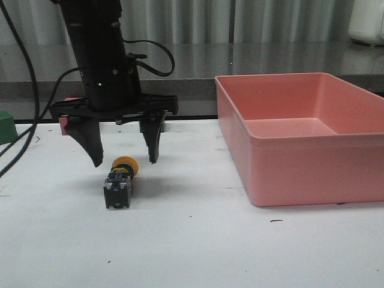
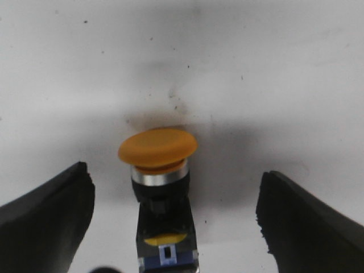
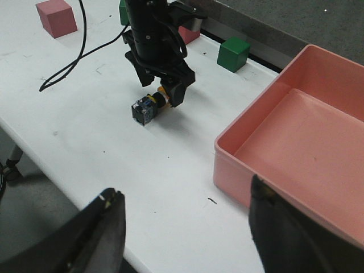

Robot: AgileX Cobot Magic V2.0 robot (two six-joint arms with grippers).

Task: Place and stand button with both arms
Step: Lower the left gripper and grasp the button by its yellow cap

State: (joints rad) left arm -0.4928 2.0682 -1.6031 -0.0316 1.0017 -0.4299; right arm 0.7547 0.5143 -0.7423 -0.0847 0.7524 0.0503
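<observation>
Our left gripper (image 1: 124, 161) hangs spread wide, holding nothing, over the button (image 1: 119, 182), which lies on its side on the table (image 1: 192, 252), cap far, block near. Its long axis runs near-to-far between our fingers; our right gripper (image 3: 182, 227), also spread, sits well apart.

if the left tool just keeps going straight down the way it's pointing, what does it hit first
Likely the button, lying on its side under the open left tool. Its yellow cap sits between the fingers, so they may straddle it and meet the white table instead.
</observation>
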